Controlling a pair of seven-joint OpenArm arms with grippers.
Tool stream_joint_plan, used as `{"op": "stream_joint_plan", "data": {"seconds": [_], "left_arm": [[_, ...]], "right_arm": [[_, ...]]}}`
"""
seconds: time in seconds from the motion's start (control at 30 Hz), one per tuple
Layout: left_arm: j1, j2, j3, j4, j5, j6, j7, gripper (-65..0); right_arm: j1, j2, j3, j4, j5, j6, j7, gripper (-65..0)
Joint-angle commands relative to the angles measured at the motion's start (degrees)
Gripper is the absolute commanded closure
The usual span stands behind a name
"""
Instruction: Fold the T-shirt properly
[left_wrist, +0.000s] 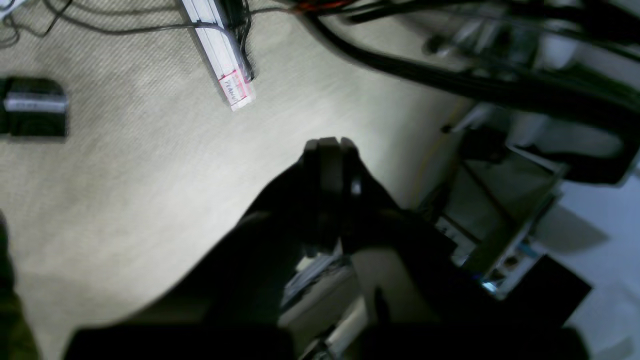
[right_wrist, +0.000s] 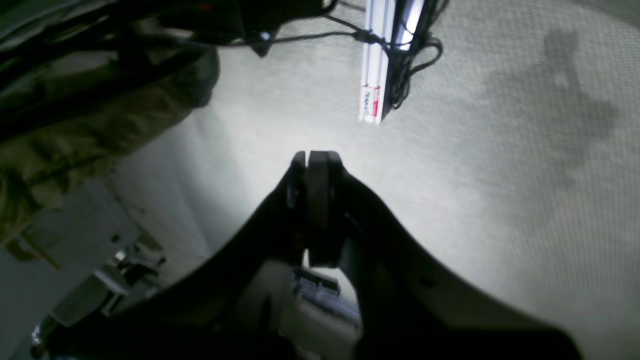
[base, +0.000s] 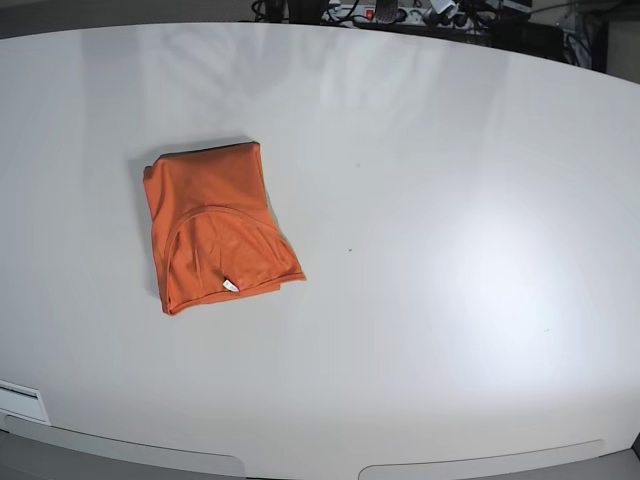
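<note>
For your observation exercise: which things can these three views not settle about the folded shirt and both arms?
- T-shirt: underside and inner folds hidden by its top layer, base view.
- White tag: too small to read.
- Left gripper, right gripper: absent from base view; wrist views, blurred, face the floor.

- A big, smooth white table (base: 450, 250) shines softly under the light.
- Black cables and plugs (base: 400, 12) sit behind its far edge.
- The pale woven carpet floor (left_wrist: 125, 175) holds a long white metal bar (left_wrist: 220, 55) with dark wires.
</note>
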Motion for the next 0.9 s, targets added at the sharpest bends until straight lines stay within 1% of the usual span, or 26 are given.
{"op": "stream_joint_plan", "data": {"seconds": [0.0, 0.03, 0.13, 0.2, 0.27, 0.37, 0.43, 0.5, 0.57, 0.67, 0.77, 0.87], "left_arm": [[-1.2, 0.7, 0.7, -3.0, 2.1, -0.3, -3.0, 0.0], [-3.0, 1.7, 1.3, -6.7, 4.9, -0.3, -6.6, 0.0], [-7.7, 4.9, 1.8, -16.7, 11.1, 0.2, -17.7, 0.0], [-10.5, 6.9, 1.8, -22.2, 14.6, 2.5, -24.2, 0.0], [-12.9, 8.5, 1.8, -27.1, 19.4, 6.6, -31.1, 0.0], [-15.6, 10.5, 1.8, -33.2, 25.7, 15.4, -41.6, 0.0], [-16.8, 11.5, 2.5, -36.7, 27.8, 20.4, -46.1, 0.0], [-17.7, 12.3, 4.4, -40.3, 28.5, 24.2, -49.4, 0.0], [-18.0, 13.3, 7.2, -43.5, 28.6, 26.4, -51.8, 0.0], [-18.0, 14.6, 11.7, -45.0, 28.5, 29.9, -52.3, 0.0], [-18.1, 15.6, 13.9, -44.7, 27.4, 30.3, -52.1, 0.0], [-18.4, 15.8, 13.9, -44.6, 27.4, 30.2, -51.8, 0.0]], "right_arm": [[1.3, 0.5, -1.2, -2.2, -0.8, 0.5, 2.2, 0.0], [3.5, 0.5, -2.7, -5.2, -2.4, -0.3, 5.0, 0.0], [9.2, 0.3, -7.2, -12.9, -7.6, -4.6, 13.6, 0.0], [12.4, -0.3, -9.4, -16.7, -10.8, -7.8, 18.1, 0.0], [15.2, -1.8, -10.7, -19.6, -14.1, -11.9, 21.4, 0.0], [18.8, -4.8, -11.1, -23.5, -19.1, -18.6, 25.0, 0.0], [20.5, -6.9, -11.1, -26.1, -21.5, -23.1, 27.1, 0.0], [21.9, -8.7, -11.1, -29.3, -23.8, -26.6, 28.9, 0.0], [23.2, -10.4, -11.1, -32.9, -25.4, -28.0, 29.6, 0.0], [24.6, -12.1, -11.2, -37.7, -25.8, -27.9, 29.7, 0.0], [25.0, -12.6, -11.2, -39.2, -26.0, -26.6, 29.9, 0.0], [25.1, -12.5, -11.2, -39.2, -27.1, -27.3, 29.8, 0.0]]}}
